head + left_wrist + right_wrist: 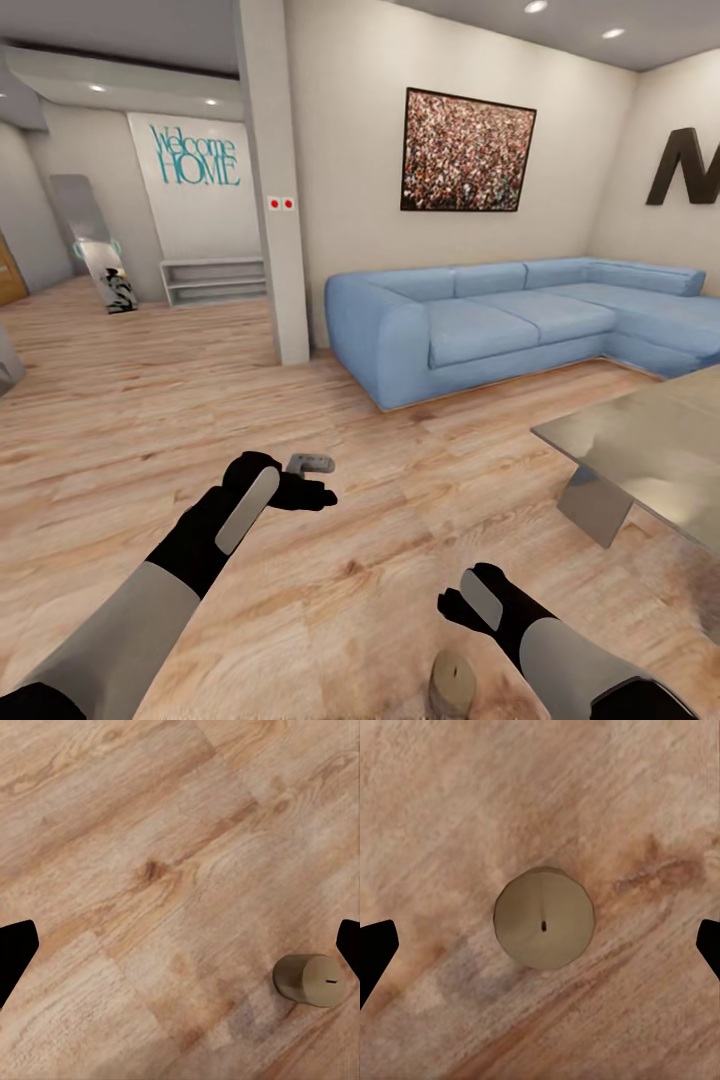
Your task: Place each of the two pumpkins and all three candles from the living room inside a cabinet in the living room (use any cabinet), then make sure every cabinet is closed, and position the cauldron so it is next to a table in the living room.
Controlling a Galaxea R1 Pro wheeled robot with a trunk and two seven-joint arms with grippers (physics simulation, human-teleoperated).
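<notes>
A short beige candle (455, 685) with a dark wick stands upright on the wooden floor at the bottom of the head view. My right gripper (458, 604) hangs open straight above it; the right wrist view looks down on the candle's round top (544, 917), with a black fingertip (375, 952) far out on each side. My left gripper (318, 480) is open over bare floor further ahead and to the left, and its wrist view has the same candle (311, 980) off to one side. The glass-topped table (640, 450) stands at the right. Pumpkins, cabinet and cauldron are out of view.
A blue corner sofa (500, 320) runs along the far wall ahead and to the right. A white pillar (275, 180) stands left of it, with pale open shelves (213, 280) and a leaning board (110, 270) in the room beyond. Wooden floor spreads to the left.
</notes>
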